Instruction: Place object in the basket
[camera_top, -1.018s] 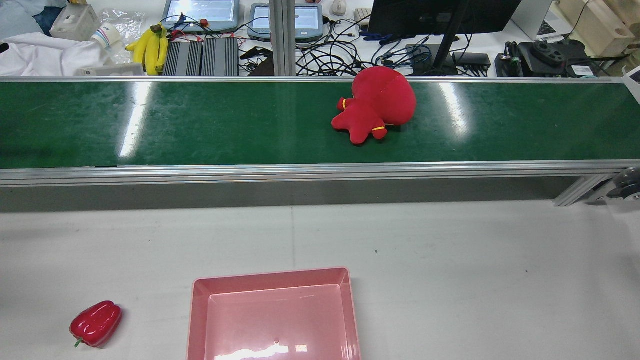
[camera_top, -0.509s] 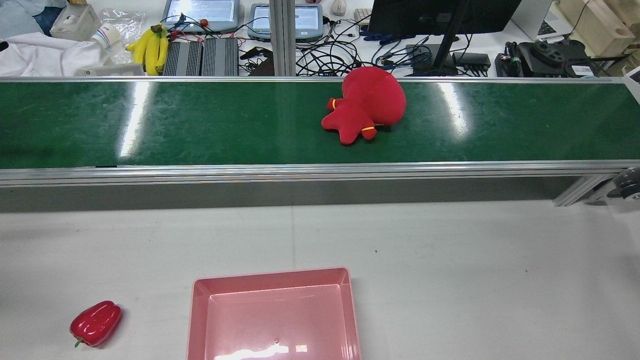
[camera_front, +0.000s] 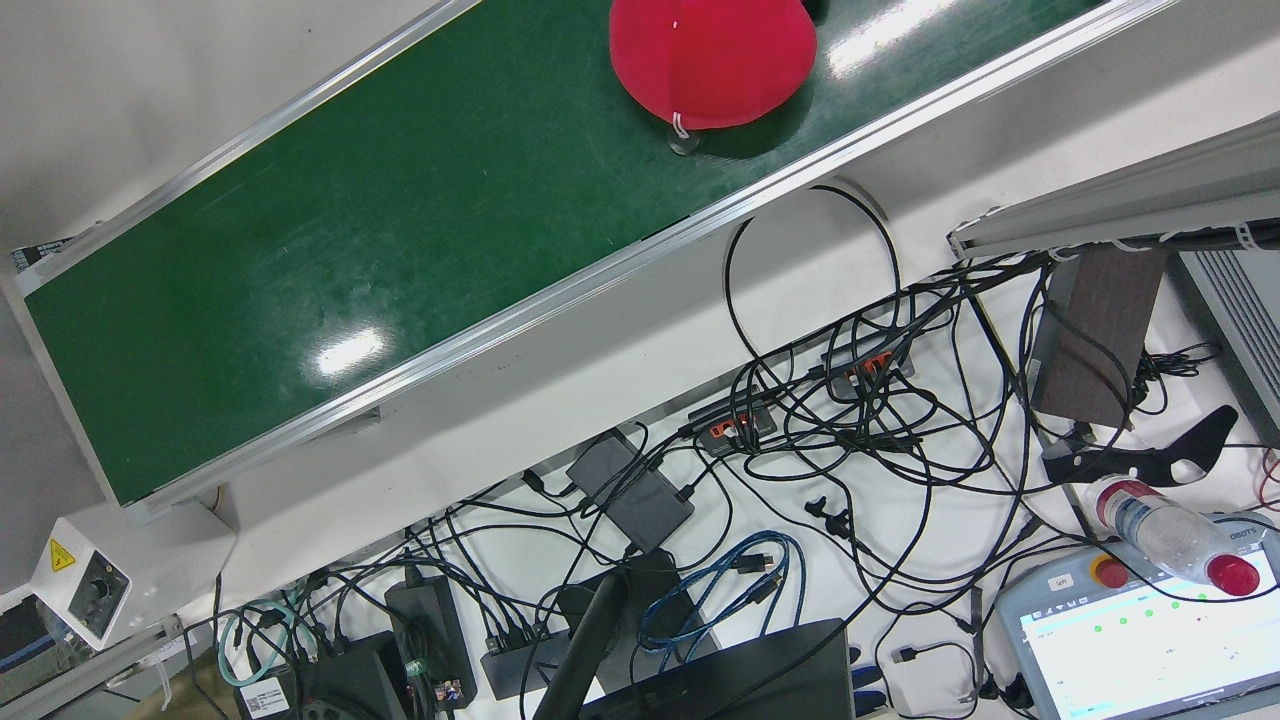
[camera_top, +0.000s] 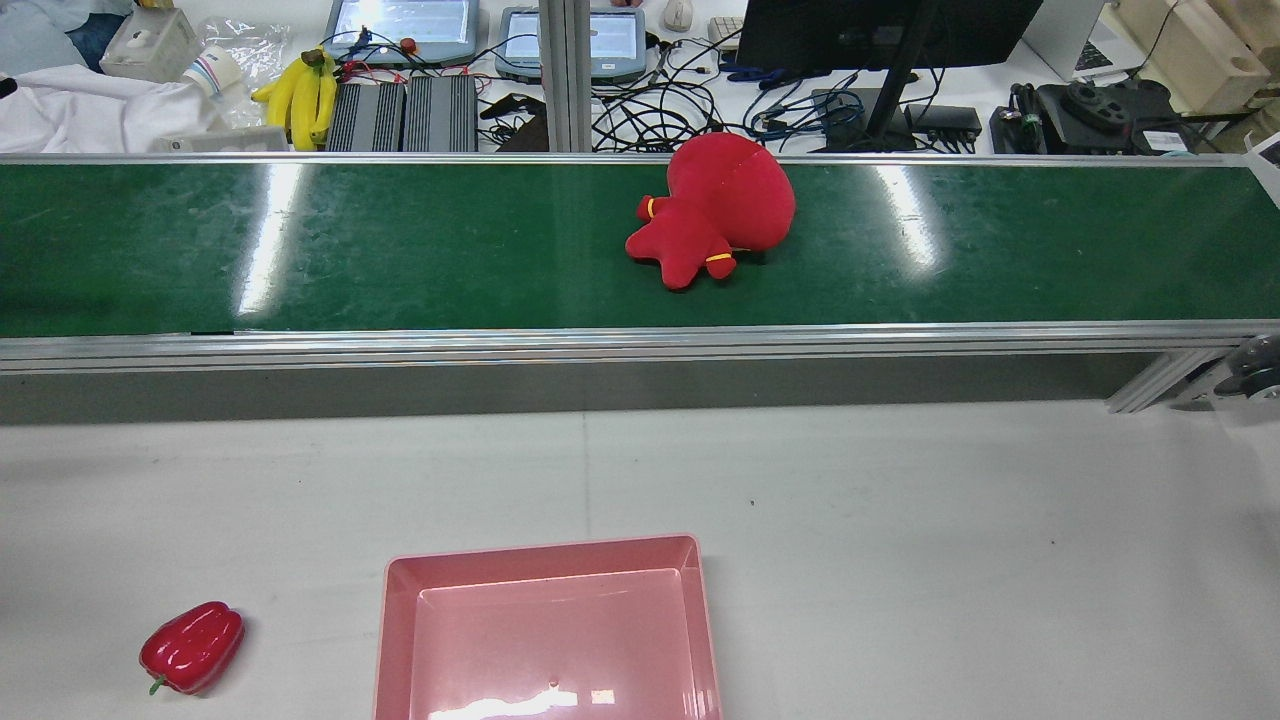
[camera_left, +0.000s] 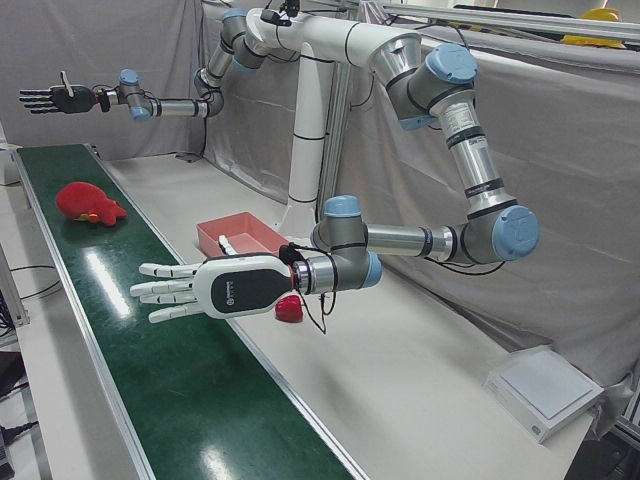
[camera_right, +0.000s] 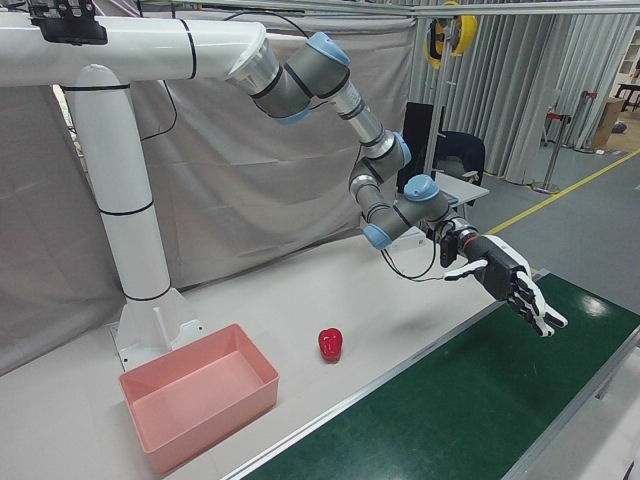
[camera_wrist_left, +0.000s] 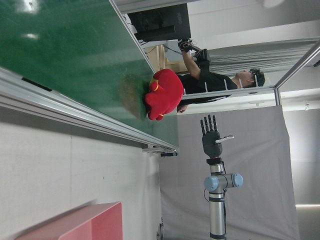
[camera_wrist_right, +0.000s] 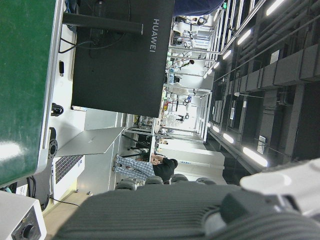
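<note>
The pink basket (camera_top: 548, 625) at the counter's (camera_top: 900, 520) near edge holds nothing. The red plush toy (camera_top: 715, 215) lies on the green conveyor belt (camera_top: 400, 250). Both the left hand (camera_left: 190, 290) and the right hand (camera_left: 50, 99) hover flat, fingers spread wide, holding nothing.

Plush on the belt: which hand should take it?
Left. The plush has drifted along the belt toward the robot's left over the last second, and the left hand is open, low over the belt downstream. The right hand, also open, is at about the same height beyond the plush.
</note>
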